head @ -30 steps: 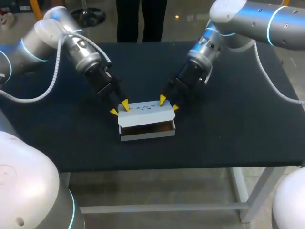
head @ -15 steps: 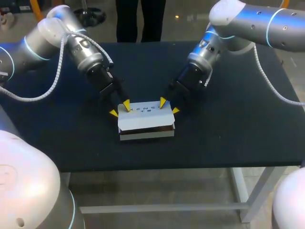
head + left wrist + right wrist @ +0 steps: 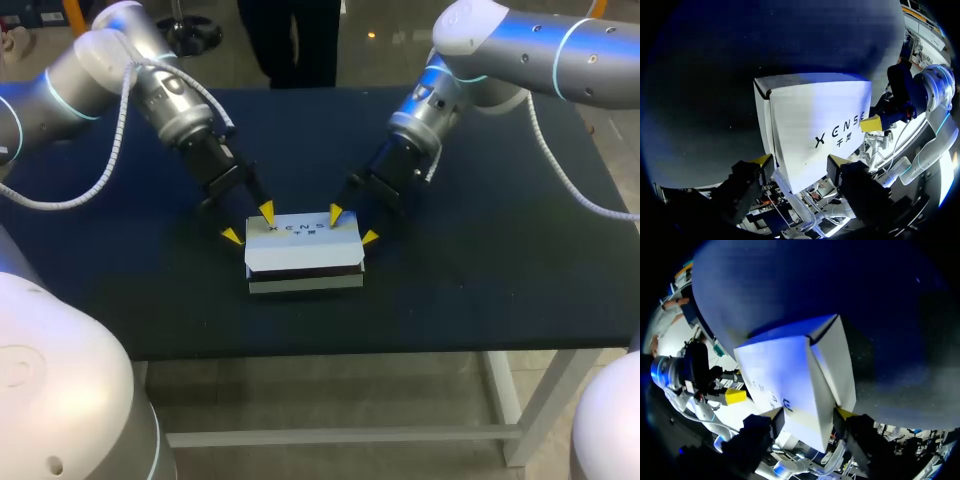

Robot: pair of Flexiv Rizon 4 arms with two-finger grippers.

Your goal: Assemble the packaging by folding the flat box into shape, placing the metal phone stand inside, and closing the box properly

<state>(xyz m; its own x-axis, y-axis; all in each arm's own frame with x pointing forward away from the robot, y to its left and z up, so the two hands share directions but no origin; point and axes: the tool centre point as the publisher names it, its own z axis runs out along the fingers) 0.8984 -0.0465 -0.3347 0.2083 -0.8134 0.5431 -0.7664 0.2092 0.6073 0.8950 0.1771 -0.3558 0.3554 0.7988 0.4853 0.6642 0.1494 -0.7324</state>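
A white cardboard box lies on the dark table, its printed lid folded down over the body with a thin dark gap along the front. My left gripper straddles the back left corner, open: one yellow tip rests on the lid's back edge, the other stands just off the side wall. My right gripper straddles the back right corner the same way, open. In the left wrist view the box sits ahead of the left gripper. In the right wrist view the box reaches between the right gripper fingers. No phone stand shows.
The dark table stretches bare to both sides of the box. Its front edge runs a short way in front of the box. Both arms slant in from the back corners and meet over the box's rear.
The lid has sunk a little further down over the box, narrowing the front gap. Both grippers' fingers have spread wider at the back corners.
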